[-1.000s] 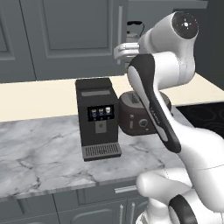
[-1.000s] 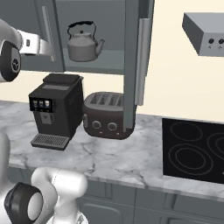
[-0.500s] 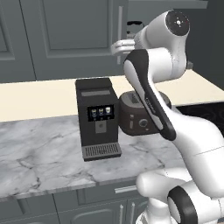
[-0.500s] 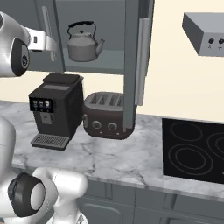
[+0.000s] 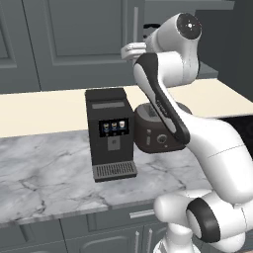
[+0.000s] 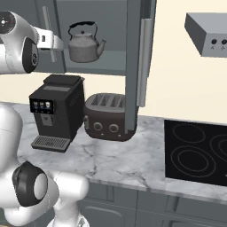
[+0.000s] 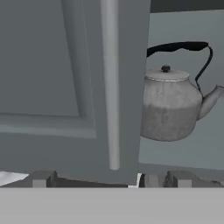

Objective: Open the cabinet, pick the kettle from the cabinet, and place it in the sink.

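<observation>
Kettle is seen upright on the grey shelf inside the cabinet, spout to the right; right door is swung open, left door w/ silver bar handle is shut. Gripper is held up at the cabinet, left of the kettle, apart from it; finger spread can't be told. Below on the counter: coffee machine, toaster just right of it.

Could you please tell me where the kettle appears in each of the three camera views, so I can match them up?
Left base view: the kettle is a dark sliver at top centre, mostly hidden behind the arm.
Right base view: upper left, on the cabinet shelf, spout pointing right.
Hand view: right of centre, beside the closed door's handle.
Shared landmark: that long silver door handle just left of the kettle.
</observation>
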Tool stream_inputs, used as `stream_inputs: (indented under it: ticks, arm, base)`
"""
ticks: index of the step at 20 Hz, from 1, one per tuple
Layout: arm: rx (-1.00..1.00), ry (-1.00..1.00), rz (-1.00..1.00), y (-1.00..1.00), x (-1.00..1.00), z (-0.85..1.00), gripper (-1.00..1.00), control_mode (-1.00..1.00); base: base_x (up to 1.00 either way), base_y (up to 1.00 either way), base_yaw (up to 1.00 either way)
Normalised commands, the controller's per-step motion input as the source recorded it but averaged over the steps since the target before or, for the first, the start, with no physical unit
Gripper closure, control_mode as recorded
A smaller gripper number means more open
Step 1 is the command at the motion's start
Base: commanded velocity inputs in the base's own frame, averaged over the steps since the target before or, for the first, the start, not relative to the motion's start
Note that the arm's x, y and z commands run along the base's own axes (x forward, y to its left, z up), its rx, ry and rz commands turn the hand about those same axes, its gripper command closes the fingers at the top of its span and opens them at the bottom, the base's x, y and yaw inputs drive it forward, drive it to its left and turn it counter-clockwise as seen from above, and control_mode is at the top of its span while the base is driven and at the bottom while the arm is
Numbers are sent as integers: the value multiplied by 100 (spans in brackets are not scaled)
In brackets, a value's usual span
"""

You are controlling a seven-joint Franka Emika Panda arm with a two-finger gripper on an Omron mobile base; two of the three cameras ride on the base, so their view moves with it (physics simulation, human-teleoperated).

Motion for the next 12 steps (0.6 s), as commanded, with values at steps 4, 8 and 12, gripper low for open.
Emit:
stream_inputs:
  ticks: [4, 8, 12]
  arm:
    - [0, 0, 0, 5, 38, -1, -100, -100]
    - [0, 0, 0, 12, 35, -2, -100, -100]
    - [0, 0, 0, 15, 35, -2, -100, -100]
  base:
    - [0, 0, 0]
    - [0, 0, 0]
    - [0, 0, 0]
